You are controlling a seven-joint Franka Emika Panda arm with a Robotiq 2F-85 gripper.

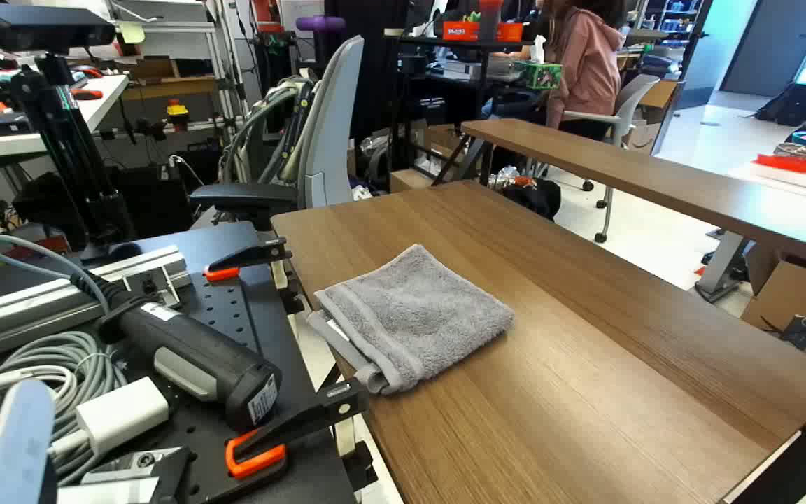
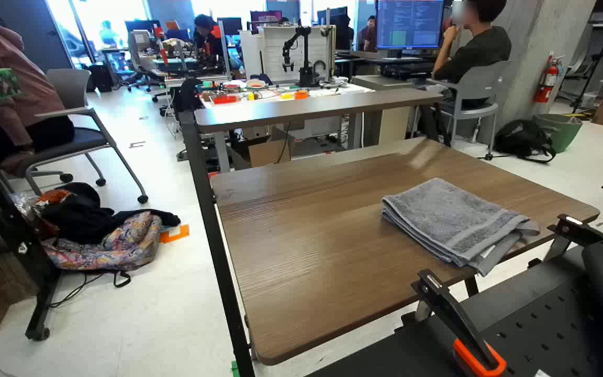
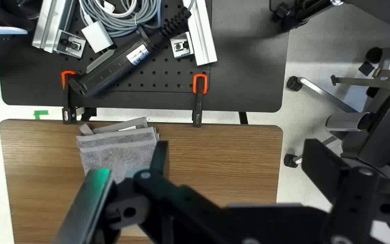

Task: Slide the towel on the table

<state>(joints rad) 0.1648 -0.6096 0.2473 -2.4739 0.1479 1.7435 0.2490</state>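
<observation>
A folded grey towel lies flat on the brown wooden table, at the table's edge beside the black bench. In both exterior views the towel has loose folds and a white label along that edge, with a strip reaching slightly past it. In the wrist view the towel is left of centre, partly hidden behind the left finger. My gripper is open with a wide gap and nothing between its fingers. It appears well above the table. The gripper is out of view in both exterior views.
The black bench adjoins the table across a narrow gap. Orange-handled clamps stick out over the gap. A black handheld tool, coiled cables and metal rails lie on the bench. A raised brown shelf stands along the table's far side.
</observation>
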